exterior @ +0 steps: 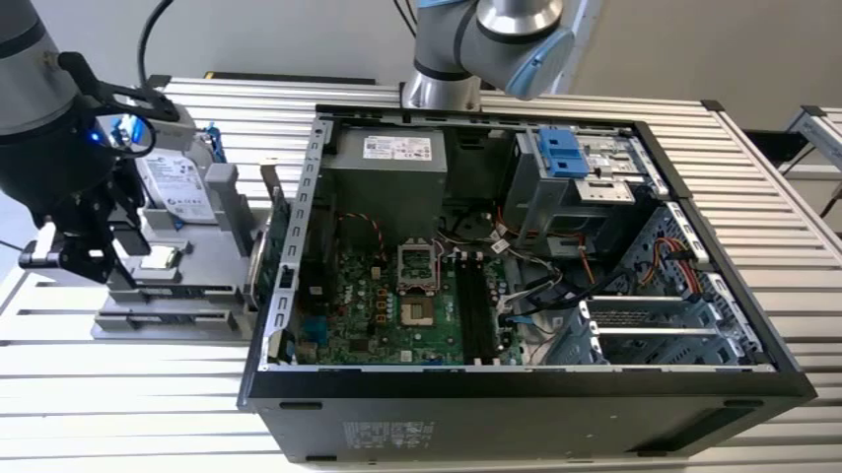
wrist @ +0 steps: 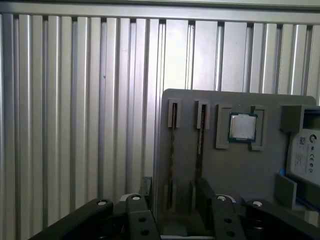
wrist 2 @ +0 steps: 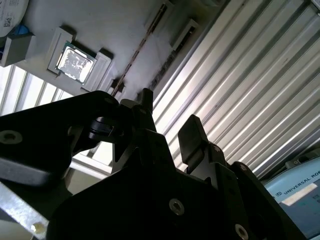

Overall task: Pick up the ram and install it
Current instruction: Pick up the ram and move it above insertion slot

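Observation:
Two ram sticks stand on edge in slots of the grey parts holder (wrist: 240, 175). One ram stick (wrist: 172, 150) runs toward the gap between my fingers, the other ram stick (wrist: 201, 145) lies beside it. The second wrist view shows a ram stick (wrist 2: 142, 50) as a thin dark line. My gripper (wrist: 175, 197) (wrist 2: 170, 122) hangs open above the holder's ram end and holds nothing. In the exterior view the gripper (exterior: 73, 258) is over the holder (exterior: 172, 296) at the left. Long black memory slots (exterior: 467, 305) lie in the open computer case (exterior: 526, 384).
A silver processor chip (wrist: 242, 126) (exterior: 161, 258) and a hard drive (wrist: 305, 155) (exterior: 174, 187) sit in the same holder. Ribbed aluminium table (wrist: 75, 125) surrounds it. The case wall (exterior: 283, 276) stands close to the holder. A second arm base (exterior: 441, 89) rises behind the case.

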Available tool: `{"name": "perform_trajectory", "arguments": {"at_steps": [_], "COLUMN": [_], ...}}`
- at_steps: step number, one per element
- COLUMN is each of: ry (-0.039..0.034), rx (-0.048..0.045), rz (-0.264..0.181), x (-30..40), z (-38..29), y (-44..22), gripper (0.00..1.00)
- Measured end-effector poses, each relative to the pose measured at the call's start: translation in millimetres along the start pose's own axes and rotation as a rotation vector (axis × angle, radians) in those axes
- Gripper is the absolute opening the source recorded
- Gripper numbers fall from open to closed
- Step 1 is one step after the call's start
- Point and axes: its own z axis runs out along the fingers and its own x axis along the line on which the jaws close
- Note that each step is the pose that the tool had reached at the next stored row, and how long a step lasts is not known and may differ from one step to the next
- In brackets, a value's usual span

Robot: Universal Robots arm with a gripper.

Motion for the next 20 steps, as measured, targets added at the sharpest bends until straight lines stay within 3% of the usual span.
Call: {"name": "perform_trajectory", "arguments": {"at_steps": [20], "ry": [0.0001], "rx": [0.0001], "rz": [-0.003], "x": [-2.5], "z": [14.5], "y": [-0.1], "gripper": [1.00]}}
